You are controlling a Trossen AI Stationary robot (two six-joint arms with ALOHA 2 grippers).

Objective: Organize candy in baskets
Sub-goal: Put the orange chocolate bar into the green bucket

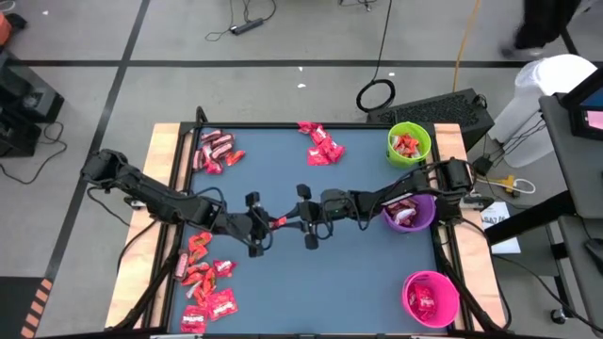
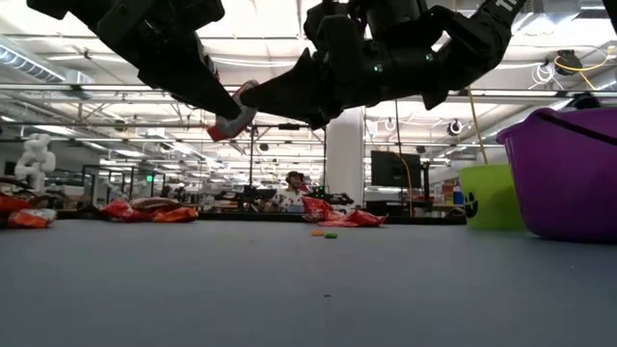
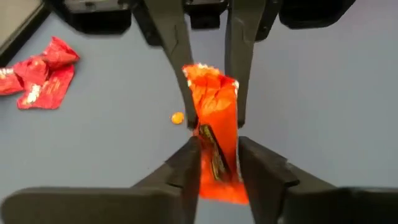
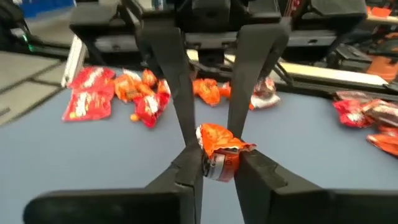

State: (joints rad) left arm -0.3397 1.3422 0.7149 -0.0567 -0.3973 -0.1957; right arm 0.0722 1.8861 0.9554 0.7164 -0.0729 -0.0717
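A dark blue table top [image 1: 311, 273] seen from above, with clock directions taken from its centre. Closest to the viewer, at about 7 o'clock, a loose heap of red and orange-red wrapped sweets [image 1: 203, 282] lies flat near the table's front left corner. At about 4 o'clock, in the front right corner, stands a bright pink basket [image 1: 431, 298] with red wrapped sweets inside.

At the centre, both dark arms meet above the table. The left gripper [image 1: 267, 226] reaches in from 9 o'clock and the right gripper [image 1: 303, 218] from 3 o'clock, tips facing each other. Between them is one candy [image 3: 214, 140], a small flat sweet in a shiny orange-red wrapper with a dark band and white markings, crumpled at its ends. The left wrist view shows it standing between the left gripper's own fingers [image 3: 183, 168], with the other gripper's fingers flanking its far end. The right wrist view shows the same sweet [image 4: 221, 149] pinched between the right gripper's fingers [image 4: 186, 171]. Both grippers appear closed on it at once, and from table height it hangs clear of the surface [image 2: 231, 120].

At 3 o'clock, under the right arm, sits a purple basket [image 1: 412, 215] holding a few wrappers. Farther off, at 11 o'clock, lies a cluster of pinkish-red sweets [image 1: 215, 151]; at 12 o'clock another small red pile [image 1: 320, 144]; at 1 o'clock a lime green basket [image 1: 409, 144] with red sweets inside.
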